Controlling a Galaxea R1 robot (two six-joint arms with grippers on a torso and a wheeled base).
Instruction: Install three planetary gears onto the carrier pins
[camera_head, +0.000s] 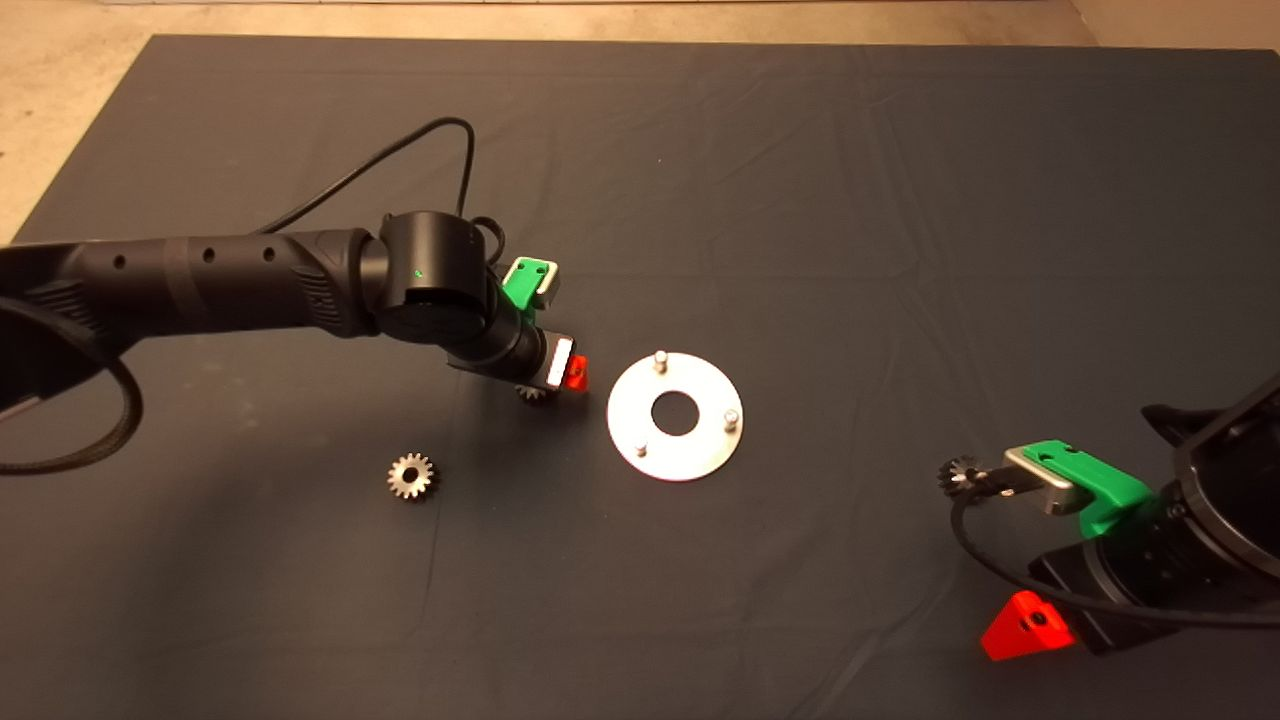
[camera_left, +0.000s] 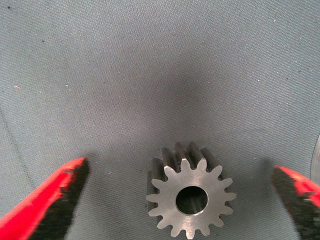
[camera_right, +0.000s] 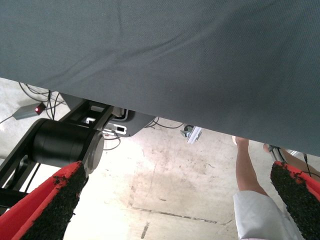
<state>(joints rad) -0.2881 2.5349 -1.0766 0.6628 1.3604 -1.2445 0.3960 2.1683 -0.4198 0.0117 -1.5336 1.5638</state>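
While the left gripper (camera_head: 560, 378) hangs low over the dark grey fabric mat (camera_head: 800, 180), just left of the flat shiny silver ring-shaped disc (camera_head: 676, 443), its two red fingers (camera_left: 47, 200) with black pads stand spread wide on either side of a small silvery metal spur gear (camera_left: 189, 202), touching neither flank. That gear lies flat on the mat with its dark centre bore facing up. On the disc, three short silvery upright carrier pins (camera_head: 660, 357) stand evenly spaced around the round centre hole, each bare. A second identical gear (camera_head: 413, 476) lies flat on the mat, lower left of the disc and well apart from it. A third gear (camera_head: 960, 473) lies near the right gripper (camera_head: 1010, 480), which sits at the lower right edge with its fingers (camera_right: 55, 200) spread wide and holding nothing. No legible writing or brand marks show on any part.
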